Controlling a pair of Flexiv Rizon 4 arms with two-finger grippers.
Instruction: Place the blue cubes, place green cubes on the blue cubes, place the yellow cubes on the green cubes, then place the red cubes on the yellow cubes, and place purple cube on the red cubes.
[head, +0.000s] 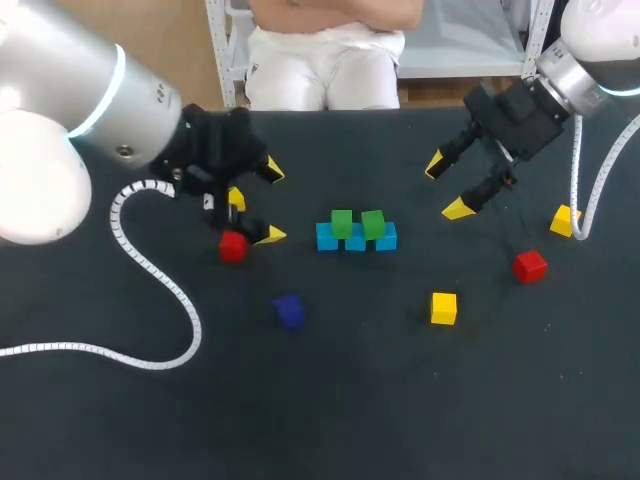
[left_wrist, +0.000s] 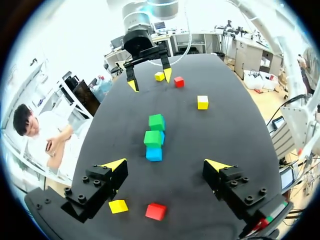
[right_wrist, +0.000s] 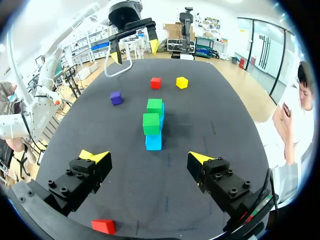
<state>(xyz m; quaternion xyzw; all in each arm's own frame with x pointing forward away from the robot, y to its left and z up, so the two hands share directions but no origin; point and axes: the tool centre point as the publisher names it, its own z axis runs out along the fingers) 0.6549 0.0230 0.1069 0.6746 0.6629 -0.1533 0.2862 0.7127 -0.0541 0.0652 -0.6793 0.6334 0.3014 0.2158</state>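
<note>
Closest in, the purple cube (head: 288, 310) sits left of the blue row (head: 356, 241), with a yellow cube (head: 443, 308) to its right. Two green cubes (head: 342, 223) top that row. The left gripper (head: 271, 203) and right gripper (head: 447, 187) flank it - both spread wide, holding nothing.

A row of light-blue cubes (head: 355, 241) sits mid-counter (head: 400, 400), carrying two green cubes (head: 342, 222) side by side. Lying loose, each flat: purple cube (head: 289, 311) in front, left red cube (head: 232, 246), left yellow cube (head: 236, 198), middle yellow cube (head: 444, 308), right red cube (head: 530, 266), right yellow cube (head: 565, 220).
</note>
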